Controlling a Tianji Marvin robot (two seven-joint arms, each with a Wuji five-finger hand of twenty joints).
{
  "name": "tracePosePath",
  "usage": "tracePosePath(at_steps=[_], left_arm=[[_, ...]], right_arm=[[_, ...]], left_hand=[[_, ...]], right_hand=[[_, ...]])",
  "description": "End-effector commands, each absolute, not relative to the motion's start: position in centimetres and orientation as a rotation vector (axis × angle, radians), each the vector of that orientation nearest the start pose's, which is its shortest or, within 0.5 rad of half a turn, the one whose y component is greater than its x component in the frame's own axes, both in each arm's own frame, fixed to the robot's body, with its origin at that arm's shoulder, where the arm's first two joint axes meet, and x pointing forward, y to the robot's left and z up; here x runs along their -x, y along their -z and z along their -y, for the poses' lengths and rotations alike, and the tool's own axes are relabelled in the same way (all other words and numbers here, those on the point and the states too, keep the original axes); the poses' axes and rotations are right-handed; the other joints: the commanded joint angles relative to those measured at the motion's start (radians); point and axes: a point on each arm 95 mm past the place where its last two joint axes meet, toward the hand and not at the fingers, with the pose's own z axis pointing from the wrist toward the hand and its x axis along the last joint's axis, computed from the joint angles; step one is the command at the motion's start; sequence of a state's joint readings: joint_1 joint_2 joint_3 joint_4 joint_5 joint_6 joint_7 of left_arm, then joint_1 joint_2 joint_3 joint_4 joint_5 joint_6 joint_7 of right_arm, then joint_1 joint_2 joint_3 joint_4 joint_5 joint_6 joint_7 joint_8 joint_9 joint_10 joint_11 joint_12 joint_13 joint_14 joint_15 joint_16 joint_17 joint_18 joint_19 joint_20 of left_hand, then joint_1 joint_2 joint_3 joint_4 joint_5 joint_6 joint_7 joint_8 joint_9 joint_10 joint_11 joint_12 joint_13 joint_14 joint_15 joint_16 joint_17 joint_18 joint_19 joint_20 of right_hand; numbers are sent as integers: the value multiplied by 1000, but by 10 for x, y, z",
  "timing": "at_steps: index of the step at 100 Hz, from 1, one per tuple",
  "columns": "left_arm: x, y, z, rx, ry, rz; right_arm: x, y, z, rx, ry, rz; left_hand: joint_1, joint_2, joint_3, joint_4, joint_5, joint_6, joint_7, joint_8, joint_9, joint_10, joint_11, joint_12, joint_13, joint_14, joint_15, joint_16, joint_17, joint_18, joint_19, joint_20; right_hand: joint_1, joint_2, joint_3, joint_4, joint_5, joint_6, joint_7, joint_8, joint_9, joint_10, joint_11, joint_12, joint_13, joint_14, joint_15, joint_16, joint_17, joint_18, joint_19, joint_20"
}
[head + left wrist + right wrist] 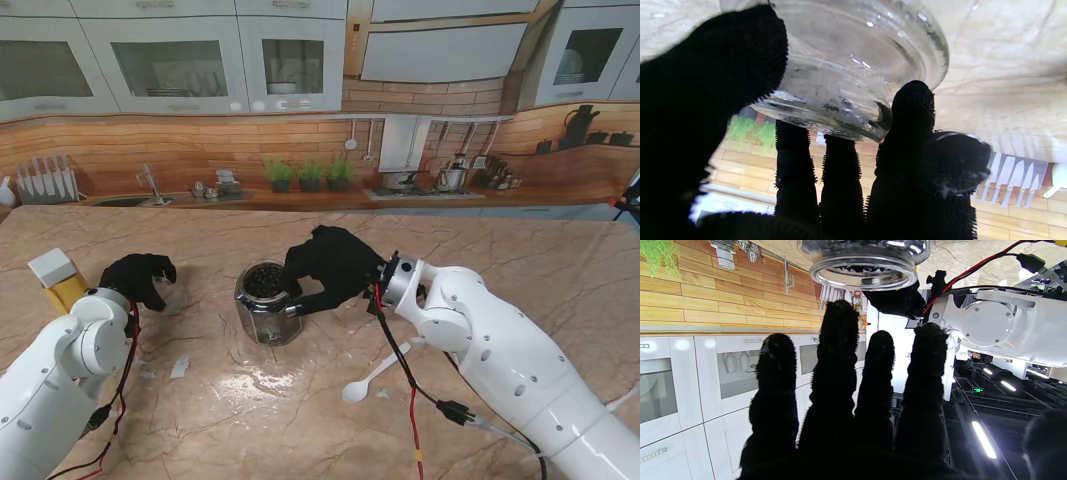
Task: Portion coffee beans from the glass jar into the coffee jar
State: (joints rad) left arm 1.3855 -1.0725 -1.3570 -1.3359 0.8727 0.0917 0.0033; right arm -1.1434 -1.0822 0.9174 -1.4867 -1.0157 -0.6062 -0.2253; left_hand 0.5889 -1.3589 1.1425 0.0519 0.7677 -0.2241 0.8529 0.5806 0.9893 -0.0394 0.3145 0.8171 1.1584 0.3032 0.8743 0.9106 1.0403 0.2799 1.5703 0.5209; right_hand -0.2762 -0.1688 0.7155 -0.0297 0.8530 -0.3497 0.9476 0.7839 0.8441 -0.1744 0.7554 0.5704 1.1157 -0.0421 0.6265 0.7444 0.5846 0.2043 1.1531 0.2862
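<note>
Nearest to me on the marble table (300, 420), a white plastic spoon (372, 378) lay flat beside the right forearm, its bowl toward me and its handle running away toward the right wrist. A couple of small white scraps (180, 366) sat on the stone by the left arm.

Farther on, near the middle of the table, the glass jar (267, 303) stood upright with its long axis vertical and its open mouth pointing up; dark coffee beans (264, 281) filled it close to the rim. The right hand (330, 268) reached in from the right, just beside and partly over the jar's rim, its fingers close against the glass. In the right wrist view the four fingers (836, 350) were stretched out straight and apart, with the jar mouth (864, 270) just beyond their tips and nothing held between them.

To the left, at about the same depth, the left hand (138, 277) was curled around a small clear vessel, a separate glass (853, 70). The left wrist view showed it held clear of the table, the thumb (713, 66) pressed on one side and the other fingers (912, 110) wrapped round its wall and rim, so the hand gripped it. From the stand view the vessel itself was almost hidden behind the black glove.

Just left of that hand a yellow box with a white top (58, 278) stood near the table edge. Beyond the table rose a printed kitchen backdrop (320, 90).
</note>
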Motion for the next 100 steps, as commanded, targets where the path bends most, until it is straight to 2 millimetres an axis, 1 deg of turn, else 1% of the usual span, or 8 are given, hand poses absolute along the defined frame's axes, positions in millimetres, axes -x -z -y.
tracePosePath(at_steps=[1, 12, 29, 33, 60, 84, 100], left_arm=[[-467, 300, -119, 1411, 1283, -1192], [-463, 284, -116, 1385, 1321, -1200], [-457, 254, -110, 1345, 1388, -1218], [-456, 247, -108, 1332, 1407, -1221], [-448, 201, -91, 1234, 1491, -1310], [-438, 167, -68, 1152, 1590, -1378], [-430, 153, -48, 1107, 1652, -1426]], right_arm=[[-435, 227, -107, -325, -2094, -1769], [-435, 228, -104, -334, -2081, -1769], [-435, 232, -95, -353, -2054, -1768], [-435, 233, -93, -357, -2046, -1769], [-434, 240, -84, -386, -2016, -1765], [-432, 244, -76, -412, -2000, -1748], [-429, 247, -69, -429, -1985, -1736]], left_hand=[[211, 125, 244, 262, 128, 45, 414, 118, 244, -42, 204, 63, 95, -222, 105, 14, -7, -71, 53, -8], [212, 125, 240, 269, 128, 45, 413, 120, 245, -41, 204, 64, 96, -221, 105, 16, -7, -72, 56, -4], [210, 129, 236, 272, 128, 46, 412, 121, 244, -39, 202, 66, 95, -220, 106, 17, -7, -73, 58, 1], [213, 129, 236, 274, 128, 47, 412, 121, 244, -36, 202, 67, 96, -216, 107, 18, -7, -73, 57, 2], [209, 136, 231, 278, 126, 46, 410, 121, 244, -38, 200, 71, 95, -221, 105, 19, -6, -78, 58, 11], [205, 139, 226, 287, 121, 42, 409, 123, 244, -38, 197, 74, 95, -226, 106, 21, -5, -87, 56, 20], [204, 147, 224, 291, 117, 42, 408, 127, 243, -38, 196, 77, 94, -228, 107, 22, -5, -90, 55, 27]], right_hand=[[-5, -15, 13, 17, 25, -24, 34, -5, 26, -18, 31, 7, 21, -30, 18, -7, -3, -6, -2, -13], [-5, -15, 13, 17, 25, -24, 34, -6, 27, -17, 31, 7, 21, -31, 18, -7, -3, -7, -3, -14], [-5, -17, 14, 16, 27, -24, 36, -6, 27, -16, 32, 6, 21, -30, 19, -7, -2, -5, -1, -14], [-5, -17, 14, 16, 27, -25, 36, -6, 27, -17, 32, 6, 21, -31, 19, -8, -2, -5, -1, -14], [-5, -17, 15, 16, 28, -25, 36, -7, 27, -17, 31, 5, 20, -31, 18, -8, -1, -4, 0, -15], [-5, -19, 15, 16, 29, -24, 37, -8, 29, -19, 31, 5, 21, -29, 19, -8, -1, -2, 0, -15], [-5, -19, 15, 16, 30, -25, 37, -8, 30, -19, 31, 5, 23, -30, 20, -7, 0, -1, 1, -16]])
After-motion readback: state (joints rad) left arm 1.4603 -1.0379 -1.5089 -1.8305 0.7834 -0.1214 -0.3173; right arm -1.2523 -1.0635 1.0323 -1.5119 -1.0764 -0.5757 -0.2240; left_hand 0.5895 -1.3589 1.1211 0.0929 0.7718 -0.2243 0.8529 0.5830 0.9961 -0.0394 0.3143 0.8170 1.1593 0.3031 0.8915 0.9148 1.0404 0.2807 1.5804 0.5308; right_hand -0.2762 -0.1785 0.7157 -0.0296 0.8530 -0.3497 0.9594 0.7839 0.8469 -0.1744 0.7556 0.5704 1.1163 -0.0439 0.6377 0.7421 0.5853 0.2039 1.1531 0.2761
